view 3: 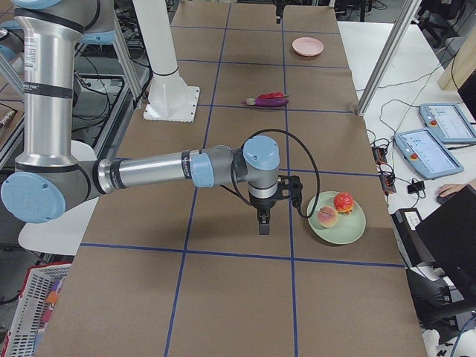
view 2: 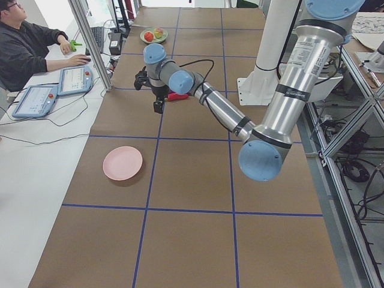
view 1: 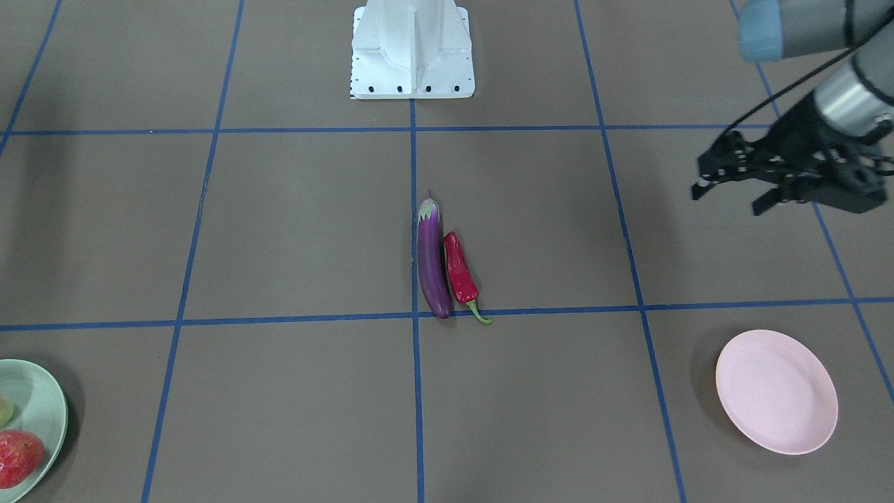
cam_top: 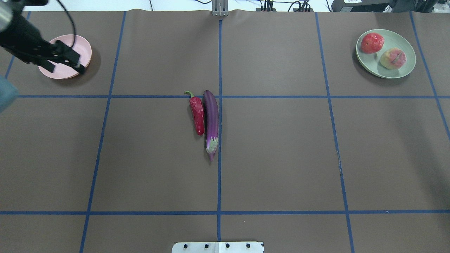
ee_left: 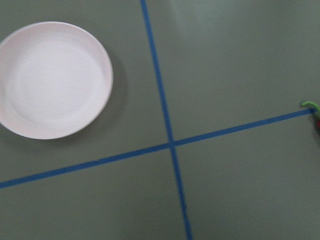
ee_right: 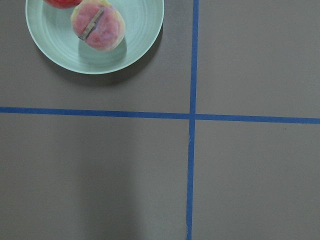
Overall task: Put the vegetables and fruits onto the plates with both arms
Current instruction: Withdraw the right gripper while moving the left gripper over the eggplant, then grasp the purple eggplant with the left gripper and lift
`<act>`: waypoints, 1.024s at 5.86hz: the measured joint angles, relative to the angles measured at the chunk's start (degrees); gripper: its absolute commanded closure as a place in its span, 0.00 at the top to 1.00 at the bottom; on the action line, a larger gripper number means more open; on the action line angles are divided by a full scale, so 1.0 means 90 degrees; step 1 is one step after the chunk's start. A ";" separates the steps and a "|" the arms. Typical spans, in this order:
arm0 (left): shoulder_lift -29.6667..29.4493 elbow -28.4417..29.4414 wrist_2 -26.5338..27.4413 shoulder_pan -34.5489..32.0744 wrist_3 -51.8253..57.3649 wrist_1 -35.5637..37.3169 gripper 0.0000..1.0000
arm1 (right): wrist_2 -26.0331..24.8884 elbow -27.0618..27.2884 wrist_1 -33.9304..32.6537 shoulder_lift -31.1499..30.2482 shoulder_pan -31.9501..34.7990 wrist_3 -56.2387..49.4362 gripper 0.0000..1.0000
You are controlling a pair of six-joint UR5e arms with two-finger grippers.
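Note:
The purple eggplant and the red chili lie side by side, touching, at the table's middle. The pink plate is empty. My left gripper hovers open and empty above the table, near the pink plate. The mint plate holds the pomegranate and the peach. My right gripper hangs just beside the mint plate on the robot's side. It shows only in the exterior right view, open and empty.
The white robot base stands at the table's robot-side edge. Blue tape lines divide the brown table into squares. An operator sits at control tablets beyond the far edge.

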 measured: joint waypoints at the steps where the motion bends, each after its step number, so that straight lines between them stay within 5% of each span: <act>1: -0.0846 0.0404 0.0286 0.0804 -0.1321 0.0060 1.00 | 0.0028 0.0004 0.0038 -0.0039 -0.0006 -0.0004 1.00; 3: -0.1959 0.1463 0.1464 0.2227 -0.2637 0.0041 1.00 | 0.0049 0.0004 0.0047 -0.0050 -0.0012 -0.0009 1.00; 6: -0.2440 0.2760 0.2128 0.3235 -0.3057 -0.0817 1.00 | 0.0051 0.0014 0.0039 -0.0040 -0.0013 -0.0012 1.00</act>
